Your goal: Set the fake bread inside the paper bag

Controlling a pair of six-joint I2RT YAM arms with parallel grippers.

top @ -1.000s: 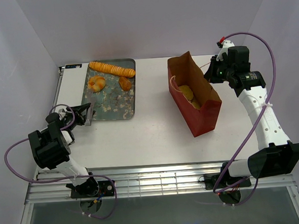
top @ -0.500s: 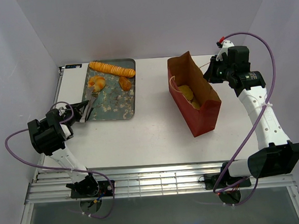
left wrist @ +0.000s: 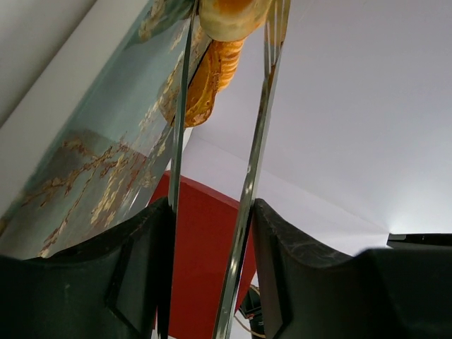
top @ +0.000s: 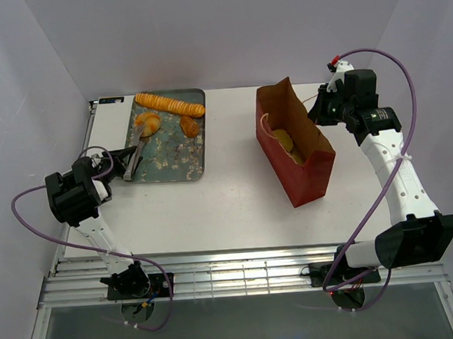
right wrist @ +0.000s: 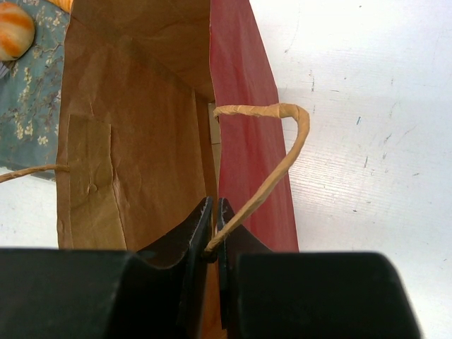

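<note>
- The fake bread [top: 178,106] is made up of glossy golden-orange toy pastries. On the tray, a long ridged loaf [top: 161,103] is laid along the far edge. A round knotted bun [top: 147,123] with pale swirls is set nearer the left side, and a small oval pastry [top: 189,126] is placed to its right.
- The tray [top: 172,161] is grey-green with a floral print. It is laid on the left of the white table [top: 228,200], well apart from the paper bag [top: 307,172].
- The paper bag, red outside and brown inside, is stood upright with its mouth open on the right of the table. Paler yellow bread pieces [top: 285,141] are seen lying at its bottom.
- The metal tongs [left wrist: 248,176] are clasped between the fingers of the left gripper [left wrist: 212,208], one thin arm against each finger. The bun is framed between the tong tips; whether it is touched cannot be told.
- The bag's wall on the right arm's side is pinched at its rim by the right gripper [right wrist: 214,212]. The jaws are pressed together on the paper, just beside a string handle [right wrist: 258,108].
</note>
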